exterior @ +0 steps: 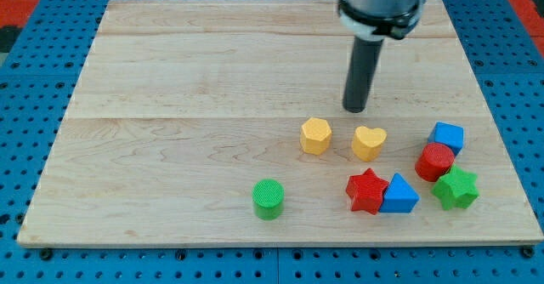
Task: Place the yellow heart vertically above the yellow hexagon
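Note:
The yellow heart [369,142] lies on the wooden board at the view's right of centre. The yellow hexagon [315,135] lies just to its left, a small gap between them, at about the same height in the view. My tip [355,109] is down on the board a little above the heart and slightly to its left, above the gap between the two yellow blocks. It touches neither block.
A red star [367,190] and a blue triangle [399,195] lie below the heart. A blue cube [447,137], a red cylinder [435,161] and a green star [456,187] cluster at the right. A green cylinder [269,199] lies at the lower middle.

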{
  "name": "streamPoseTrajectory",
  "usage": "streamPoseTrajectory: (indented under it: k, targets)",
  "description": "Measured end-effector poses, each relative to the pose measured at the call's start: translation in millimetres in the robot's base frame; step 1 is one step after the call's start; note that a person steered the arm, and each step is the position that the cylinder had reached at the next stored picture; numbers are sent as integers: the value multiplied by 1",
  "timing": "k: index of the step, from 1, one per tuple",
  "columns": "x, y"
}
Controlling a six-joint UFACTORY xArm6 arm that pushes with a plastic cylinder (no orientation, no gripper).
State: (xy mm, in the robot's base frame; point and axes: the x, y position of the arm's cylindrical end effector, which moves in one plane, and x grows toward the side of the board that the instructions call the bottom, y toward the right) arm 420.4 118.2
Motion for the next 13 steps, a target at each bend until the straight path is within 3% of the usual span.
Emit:
streamPoseTrajectory:
  k: [4,6,9,11,13]
  targets:
    - [-27,11]
    - [16,76]
    - [103,31]
    - [43,-51]
    - [22,-17]
